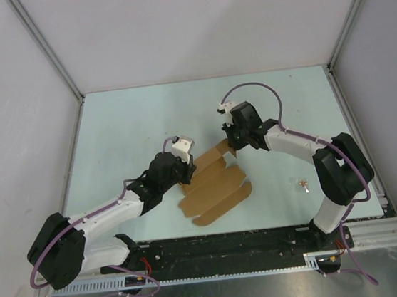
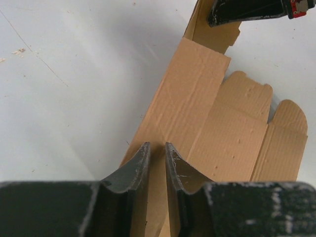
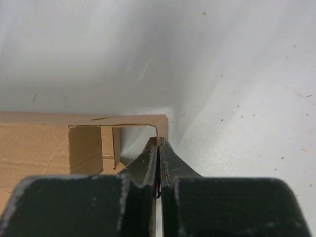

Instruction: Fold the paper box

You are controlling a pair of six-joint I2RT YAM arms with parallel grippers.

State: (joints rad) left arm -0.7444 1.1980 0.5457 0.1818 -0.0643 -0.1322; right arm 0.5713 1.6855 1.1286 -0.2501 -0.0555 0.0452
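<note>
My two arms start at the near edge of the table (image 1: 124, 121), one on the left and one on the right. Just past them, about in the middle, lies the paper box (image 1: 216, 188). It is brown and thin. Its near part is spread out flat on the table, with round tabs on the near right side. A tiny speck (image 1: 304, 185) sits on the table to the right of the box, well apart from it and near my right arm. It is too small for me to tell what it is. My left gripper (image 2: 157, 147) comes in from the near left and is at the left side of the box. Its fingers (image 2: 139, 165) are pinched in on a long strip of card that runs away between them toward the far end. I am holding that strip. A bit farther away, my right gripper (image 3: 158, 141) is at the far end of the box. Its two fingers are squeezed tight together, with the thin edge of a flap caught between them. That flap is lifted up off the table, and it has a cut-out gap in it. Past the box, the pale table goes on to the white walls (image 1: 191, 20) at the far side.
</note>
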